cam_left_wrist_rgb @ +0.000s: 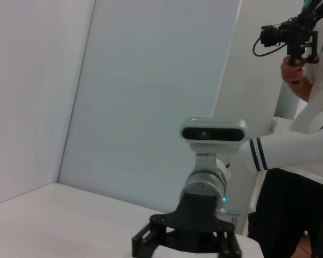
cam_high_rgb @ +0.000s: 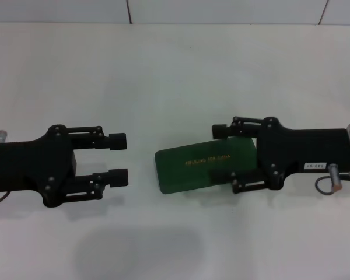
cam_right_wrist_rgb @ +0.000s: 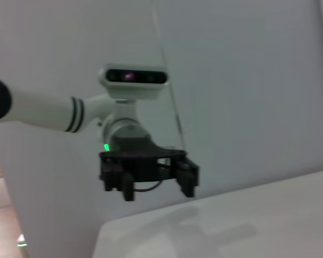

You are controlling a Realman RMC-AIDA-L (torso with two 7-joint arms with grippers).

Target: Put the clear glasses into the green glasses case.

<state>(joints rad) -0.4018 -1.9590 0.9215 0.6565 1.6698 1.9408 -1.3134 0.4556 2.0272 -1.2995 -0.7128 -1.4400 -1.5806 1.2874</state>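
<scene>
The green glasses case lies shut on the white table, right of centre, gold lettering up. My right gripper is open over the case's right end, one finger beyond the back long edge, the front one over the case; whether the fingers touch it I cannot tell. My left gripper is open and holds nothing, a short way left of the case. The left wrist view shows the right gripper from the front, and the right wrist view shows the left gripper the same way. The clear glasses are out of view.
White table surface stretches in front of and behind the case, ending at a tiled wall at the back. In the left wrist view, a person holding a camera rig stands beyond the table's right end.
</scene>
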